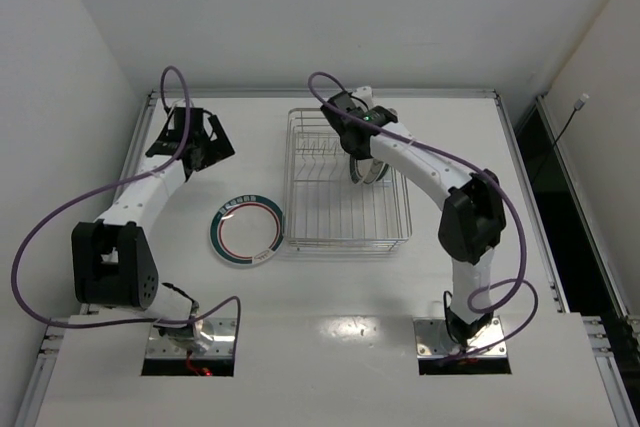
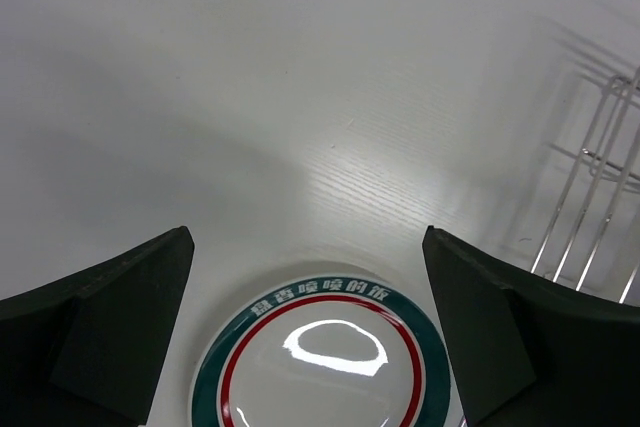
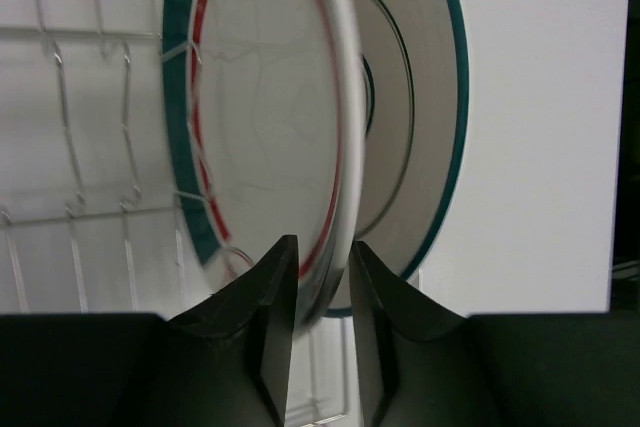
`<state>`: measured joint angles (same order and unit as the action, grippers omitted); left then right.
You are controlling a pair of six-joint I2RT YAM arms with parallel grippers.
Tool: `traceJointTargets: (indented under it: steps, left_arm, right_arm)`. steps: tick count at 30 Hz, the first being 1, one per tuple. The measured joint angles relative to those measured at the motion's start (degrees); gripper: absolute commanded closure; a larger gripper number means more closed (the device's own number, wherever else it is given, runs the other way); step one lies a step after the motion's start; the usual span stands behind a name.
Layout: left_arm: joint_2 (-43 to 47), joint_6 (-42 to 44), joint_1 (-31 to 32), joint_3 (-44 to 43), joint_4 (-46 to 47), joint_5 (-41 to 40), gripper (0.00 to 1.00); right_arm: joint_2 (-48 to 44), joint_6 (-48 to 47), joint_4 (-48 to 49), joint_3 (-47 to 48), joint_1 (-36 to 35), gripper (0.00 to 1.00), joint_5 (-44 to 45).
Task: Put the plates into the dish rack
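One upright plate (image 3: pixel 262 127) sits pinched in the right gripper (image 3: pixel 322 282); left gripper (image 2: pixel 308 257) gapes near a flat plate (image 2: pixel 320 372).

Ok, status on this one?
Left tool open, empty. Right tool shut on green-rimmed plate in dish rack. Second green-rimmed plate flat on table. Nothing blocking.

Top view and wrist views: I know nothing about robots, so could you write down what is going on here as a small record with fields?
dish rack: middle of the table, two plates visible in it
held plate: green rim, red ring, upright in the rack
second plate: upright beside it, underside showing
flat plate: green rim, red ring, lying left of the rack
right gripper: closed on the held plate's rim
left gripper: open, empty, above the table beyond the flat plate
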<state>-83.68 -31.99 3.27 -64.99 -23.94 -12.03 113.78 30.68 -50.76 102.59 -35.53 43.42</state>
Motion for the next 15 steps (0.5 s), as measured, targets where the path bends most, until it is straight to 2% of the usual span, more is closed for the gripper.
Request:
traceJointTargets:
  steps: [1, 2, 3, 8, 12, 15]
  left_arm:
    - [-0.6, -0.1, 0.0, -0.3, -0.3, -0.4, 0.01]
    - [-1.1, -0.2, 0.0, -0.3, -0.7, -0.7, 0.01]
    - [-1.5, -0.2, 0.0, -0.3, -1.3, -1.0, 0.01]
    - [-2.7, -0.2, 0.0, -0.4, -4.0, -1.6, 0.01]
    - [-4.5, -0.2, 0.0, -1.7, -6.8, -3.2, 0.01]
    - [-5.4, -0.2, -0.9, -1.7, -7.4, -2.4, 0.01]
  right_arm:
    - [-0.9, -0.4, 0.1, -1.6, 0.1, 0.65, -1.0]
    - [-1.8, -0.9, -0.2, -2.8, 0.2, 0.65, -1.7]
    - [-2.8, -1.3, -0.1, -4.0, 0.2, 0.58, -2.2]
    - [-9.4, -3.3, 0.8, -8.0, -0.8, 0.42, -3.4]
    - [-18.5, -6.1, 0.9, -9.7, -2.1, 0.38, -3.3]
    - [-27.3, -7.6, 4.0, -15.1, -3.4, 0.37, -7.3]
